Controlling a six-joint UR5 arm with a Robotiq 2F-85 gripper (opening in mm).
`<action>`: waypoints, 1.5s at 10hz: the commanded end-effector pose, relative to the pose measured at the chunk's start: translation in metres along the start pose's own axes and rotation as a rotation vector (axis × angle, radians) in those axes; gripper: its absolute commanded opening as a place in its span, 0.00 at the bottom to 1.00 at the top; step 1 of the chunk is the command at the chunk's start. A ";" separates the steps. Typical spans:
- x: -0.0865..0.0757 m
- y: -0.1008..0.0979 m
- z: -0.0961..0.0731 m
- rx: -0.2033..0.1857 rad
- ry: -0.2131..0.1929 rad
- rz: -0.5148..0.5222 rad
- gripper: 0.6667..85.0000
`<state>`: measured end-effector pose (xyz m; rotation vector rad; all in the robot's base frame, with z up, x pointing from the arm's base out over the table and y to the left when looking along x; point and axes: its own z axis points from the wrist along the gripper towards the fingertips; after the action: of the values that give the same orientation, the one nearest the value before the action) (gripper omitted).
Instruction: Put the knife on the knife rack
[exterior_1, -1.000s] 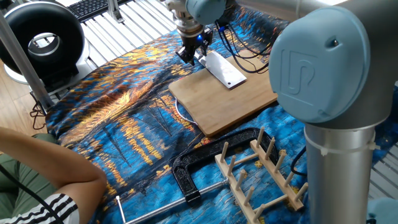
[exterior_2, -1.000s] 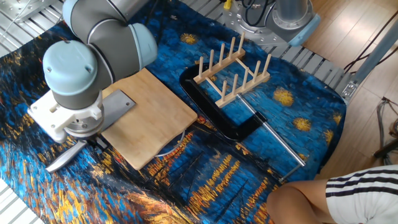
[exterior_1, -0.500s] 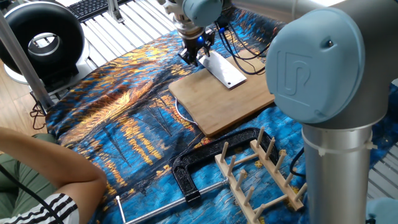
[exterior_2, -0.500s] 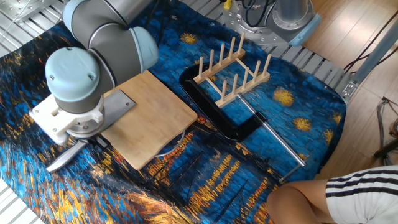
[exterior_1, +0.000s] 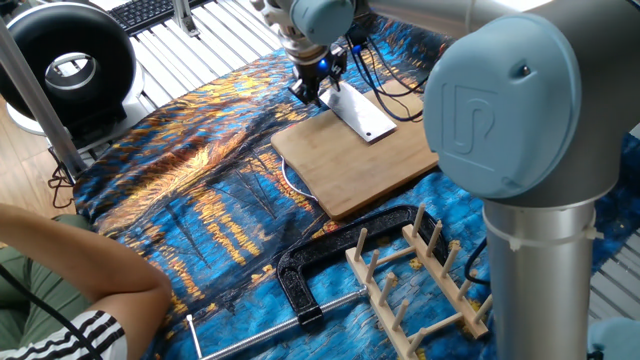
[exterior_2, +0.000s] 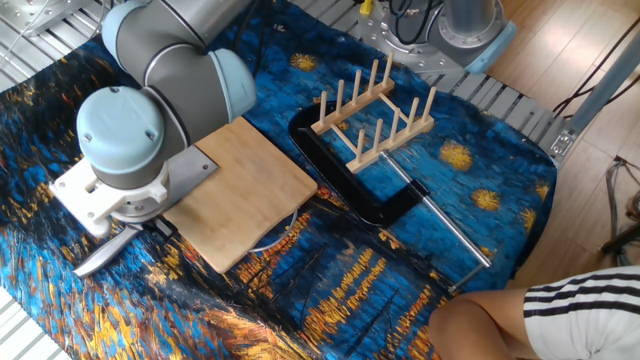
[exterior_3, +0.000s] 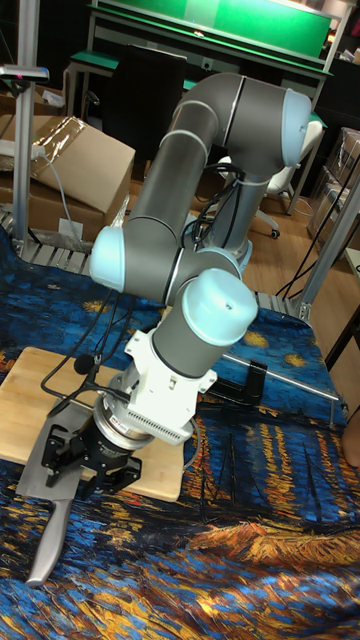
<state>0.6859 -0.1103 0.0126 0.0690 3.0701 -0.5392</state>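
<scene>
Fingers of my gripper (exterior_3: 68, 462) hang low in the lower left of the tall fixed view, pointed down over the knife (exterior_3: 45, 500) where blade meets handle; whether they are apart or clamped on it I cannot tell, since my wrist hides the tips. I am folded over, elbow high, wrist turned straight down at the near edge of the bamboo cutting board (exterior_2: 240, 185). One knife: its broad blade lies flat on the board's corner, its grey handle sticking out over the blue and gold cloth (exterior_1: 190, 190). One board. Farther off, toward the centre of the other fixed view, lies one black C-clamp (exterior_2: 345, 185), and just beyond it, touching or nearly so, stands one knife rack (exterior_2: 375, 120), two rows of upright pegs, well apart from the knife.
</scene>
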 end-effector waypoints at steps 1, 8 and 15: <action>0.002 -0.001 0.003 0.008 0.014 0.011 0.60; 0.003 0.002 0.010 0.020 0.016 0.024 0.60; -0.001 0.015 0.018 -0.016 0.010 0.045 0.61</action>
<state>0.6871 -0.1056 -0.0057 0.1178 3.0692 -0.5445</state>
